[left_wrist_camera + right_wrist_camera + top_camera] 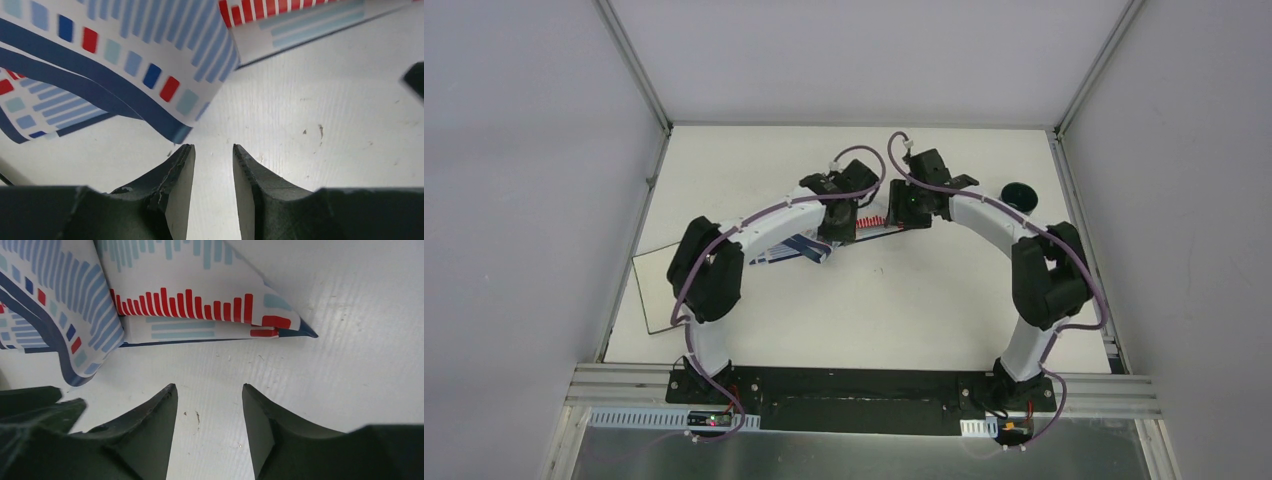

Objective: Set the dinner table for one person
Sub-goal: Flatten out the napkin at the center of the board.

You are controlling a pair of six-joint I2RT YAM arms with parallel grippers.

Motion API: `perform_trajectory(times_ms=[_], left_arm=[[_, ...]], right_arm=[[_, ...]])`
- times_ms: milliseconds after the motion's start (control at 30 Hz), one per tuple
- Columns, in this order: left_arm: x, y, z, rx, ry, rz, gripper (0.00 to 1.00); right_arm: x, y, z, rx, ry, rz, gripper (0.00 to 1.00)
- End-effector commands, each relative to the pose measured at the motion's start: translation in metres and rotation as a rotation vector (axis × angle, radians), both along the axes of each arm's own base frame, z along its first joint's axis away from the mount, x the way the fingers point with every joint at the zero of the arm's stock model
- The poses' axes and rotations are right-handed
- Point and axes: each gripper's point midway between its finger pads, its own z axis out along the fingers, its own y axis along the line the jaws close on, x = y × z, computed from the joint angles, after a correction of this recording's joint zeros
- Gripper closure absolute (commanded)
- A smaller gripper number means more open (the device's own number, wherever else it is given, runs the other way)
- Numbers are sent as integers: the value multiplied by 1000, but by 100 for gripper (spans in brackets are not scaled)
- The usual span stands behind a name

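Table [894, 310] spans the whole workspace beneath both arms, and the cloth [125, 60] lies rumpled at its middle. Left gripper [213, 155] stands narrowly parted, right gripper [210, 395] wider, both empty beside the cloth. Best pinch opposite corners, then draw it flat.

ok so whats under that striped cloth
Its own lower layer: the striped cloth is folded over itself, lying on the white dinner table. Whether anything else sits beneath the folds is covered, so I cannot tell.
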Motion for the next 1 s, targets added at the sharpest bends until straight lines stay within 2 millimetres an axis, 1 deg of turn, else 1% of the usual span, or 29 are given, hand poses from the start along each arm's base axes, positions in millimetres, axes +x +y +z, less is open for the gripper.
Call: perform_trajectory(times_ms=[0,100,200,267,333,433,567,667,767,900,967], left_arm=[[-22,10,-18,167,60,14,64],[-34,32,-30,309,90,36,64],[-37,53,-35,444,87,70,63],[-35,65,-33,539,69,95,63],[-26,73,-22,632,10,117,64],[-15,70,-15,698,-37,112,64],[-9,56,-17,706,-40,80,64],[-12,42,-21,706,-34,47,64],[-18,30,-23,698,-13,23,63],[-27,11,-11,667,-31,-12,58],[-26,9,-11,665,-34,-15,56]], right_arm=[[16,-14,54,5,-178,-62,46],[15,-32,76,-36,-252,-101,46],[11,-44,99,-35,-313,-131,46],[7,-51,113,-28,-350,-148,46],[2,-57,126,-19,-383,-158,46],[-6,-65,141,-18,-419,-171,46],[-12,-76,153,-29,-453,-186,45],[-13,-83,160,-44,-475,-200,45],[-12,-86,163,-42,-480,-208,45],[-9,-84,164,-35,-481,-204,45],[-8,-82,166,-23,-484,-205,45]])
